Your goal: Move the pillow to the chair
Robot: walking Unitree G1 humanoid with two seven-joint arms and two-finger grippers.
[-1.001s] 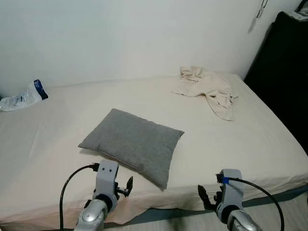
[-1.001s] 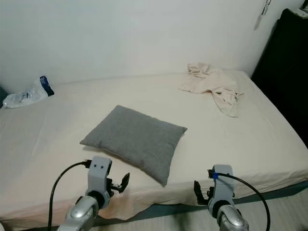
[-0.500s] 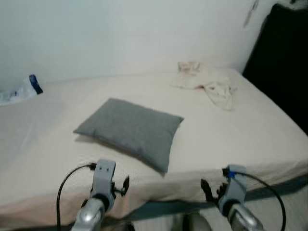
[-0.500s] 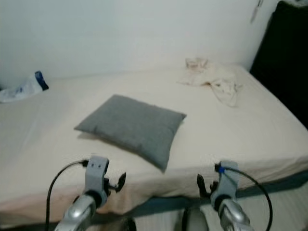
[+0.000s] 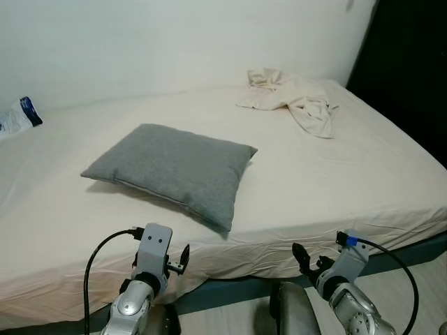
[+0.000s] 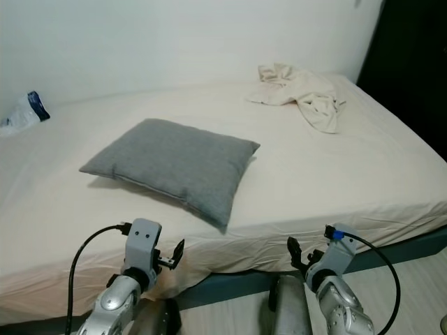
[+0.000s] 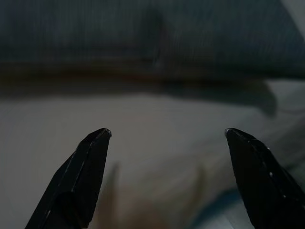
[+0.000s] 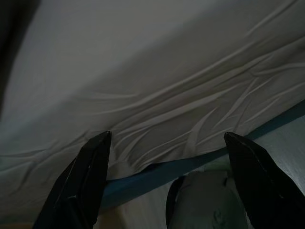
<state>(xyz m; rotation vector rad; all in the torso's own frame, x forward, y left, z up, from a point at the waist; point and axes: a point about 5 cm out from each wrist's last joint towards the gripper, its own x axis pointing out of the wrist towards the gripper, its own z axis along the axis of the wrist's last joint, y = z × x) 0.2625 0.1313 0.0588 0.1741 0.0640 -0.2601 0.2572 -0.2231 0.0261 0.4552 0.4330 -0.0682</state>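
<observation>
Left eye view shows the grey rectangular fabric pillow (image 5: 170, 171) lying flat on the cream-sheeted bed (image 5: 328, 181), its near corner close to the mattress edge. Both arms hang low, short of that edge: the left gripper (image 7: 164, 136) spread wide, the right gripper (image 8: 167, 138) equally wide, each holding nothing. To grasp well, I judge both should rise above the mattress and close on the pillow's near corner and right side, pinching deep into the soft filling. No chair is visible.
</observation>
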